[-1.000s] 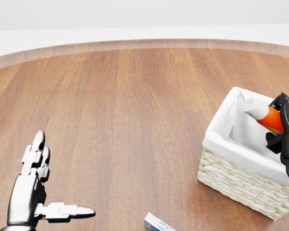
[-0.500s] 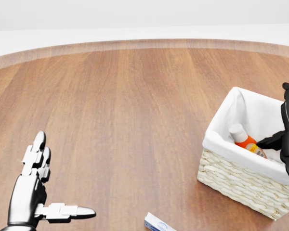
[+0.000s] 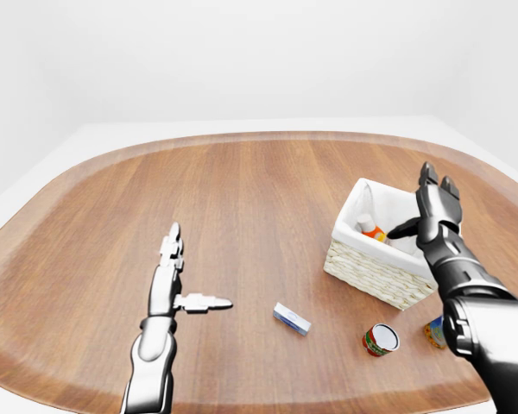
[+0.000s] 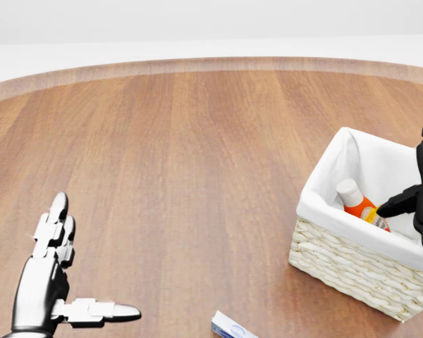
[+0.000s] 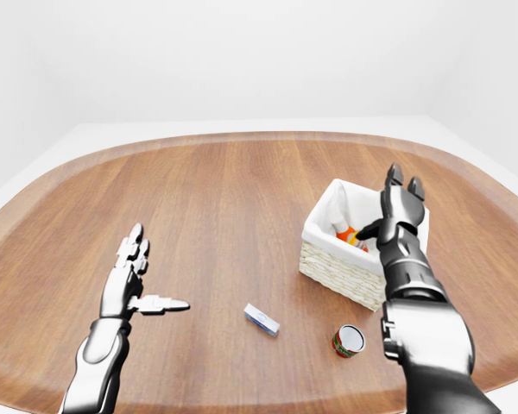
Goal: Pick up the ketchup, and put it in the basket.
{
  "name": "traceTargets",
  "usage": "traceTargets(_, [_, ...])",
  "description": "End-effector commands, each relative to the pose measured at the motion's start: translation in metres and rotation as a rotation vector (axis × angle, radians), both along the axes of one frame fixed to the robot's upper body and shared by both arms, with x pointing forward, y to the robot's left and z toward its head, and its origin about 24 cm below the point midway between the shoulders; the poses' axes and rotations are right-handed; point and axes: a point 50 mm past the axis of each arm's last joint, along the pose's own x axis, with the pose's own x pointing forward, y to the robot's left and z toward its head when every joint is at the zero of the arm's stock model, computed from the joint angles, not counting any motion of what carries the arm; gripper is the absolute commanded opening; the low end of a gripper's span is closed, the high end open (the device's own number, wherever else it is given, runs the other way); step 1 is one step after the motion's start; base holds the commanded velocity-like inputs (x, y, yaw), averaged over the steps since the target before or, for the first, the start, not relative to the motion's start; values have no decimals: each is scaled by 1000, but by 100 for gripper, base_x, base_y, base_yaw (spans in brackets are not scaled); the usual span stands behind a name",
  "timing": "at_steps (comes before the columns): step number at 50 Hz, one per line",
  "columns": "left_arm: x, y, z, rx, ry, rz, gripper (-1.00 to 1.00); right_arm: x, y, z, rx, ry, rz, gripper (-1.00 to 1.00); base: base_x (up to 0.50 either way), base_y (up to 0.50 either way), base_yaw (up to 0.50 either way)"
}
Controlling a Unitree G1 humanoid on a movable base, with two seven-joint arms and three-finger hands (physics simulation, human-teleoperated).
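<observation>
The ketchup bottle (image 4: 359, 206), orange with a white cap, lies tilted inside the white-lined wicker basket (image 4: 352, 271) at the right of the head view. My right hand (image 4: 421, 189) hovers over the basket's right side, fingers spread open and empty, thumb pointing toward the bottle without touching it. Low at the left, my left hand (image 4: 63, 271) is held flat and open, thumb stretched to the right, holding nothing.
A small blue-and-white box (image 3: 291, 318) lies on the wooden table (image 3: 242, 198) below the basket. A red can (image 3: 380, 339) stands upright beside another small item (image 3: 434, 331) at the lower right, near the table's edge.
Earlier my right hand was shut on the ketchup above the basket. It let go, the bottle dropped into the basket, and the hand opened and rose slightly. The left hand stayed put.
</observation>
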Motion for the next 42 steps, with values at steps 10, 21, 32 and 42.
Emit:
traceTargets(10, [-4,-2,1,0,-4,-7,100,2,15,58,-27,-227,174,100,0,0,0])
traceTargets(21, [-5,-2,2,-2,-9,-11,100,-77,69,81,14,-377,356,100,0,0,0])
traceTargets(32, [-4,-3,0,1,2,-10,100,-187,84,118,9,-571,416,100,0,0,0])
traceTargets(42, [-5,-3,8,7,-32,-16,100,-255,63,121,109,-627,310,100,0,0,0])
